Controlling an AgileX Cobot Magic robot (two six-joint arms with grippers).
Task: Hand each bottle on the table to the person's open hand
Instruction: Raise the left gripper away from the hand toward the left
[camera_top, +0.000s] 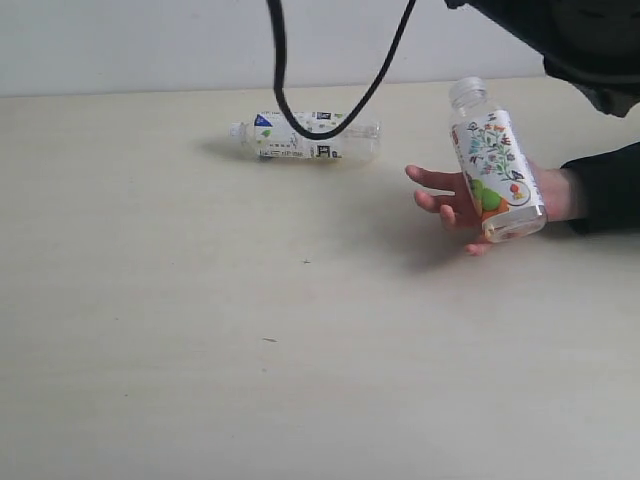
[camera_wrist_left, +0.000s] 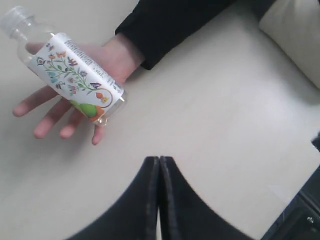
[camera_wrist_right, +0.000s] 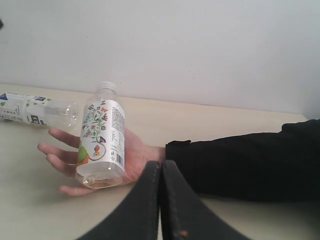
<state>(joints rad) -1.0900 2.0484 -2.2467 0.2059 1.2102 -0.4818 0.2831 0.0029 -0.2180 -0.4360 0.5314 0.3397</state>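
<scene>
**Watching for a slip at the palm and a roll on the table**

The table (camera_top: 200, 350) is broad, flat and smooth, so a round thing lying on it has nothing to stop it. At the middle right of the exterior view the hand (camera_top: 445, 195) lies palm up with its fingers spread, not curled. The floral bottle (camera_top: 497, 165) rests tilted across the hand, neck toward the upper left. It could slide or tip off if the palm shifts.

The second bottle (camera_top: 305, 138) lies on its side at the upper middle, neck to the left, well apart from the hand. A glancing touch would probably send it rolling. A black cable (camera_top: 290, 110) loops down in front of it and might snag or brush it. Whether the two touch I cannot tell.

The left gripper (camera_wrist_left: 159, 160) and the right gripper (camera_wrist_right: 161, 165) are both clenched and empty. Coming down like that would shove the second bottle, not grasp it.

The table is pale beige and matte, with a few dark specks. The sleeve (camera_top: 605, 185) is soft black cloth. Both bottles are clear, glossy thin plastic with white printed labels, likely light, slippery and easy to dent. The gripper fingers are black, flat and tapered. The floral bottle's cap (camera_top: 467, 92) is pale.
</scene>
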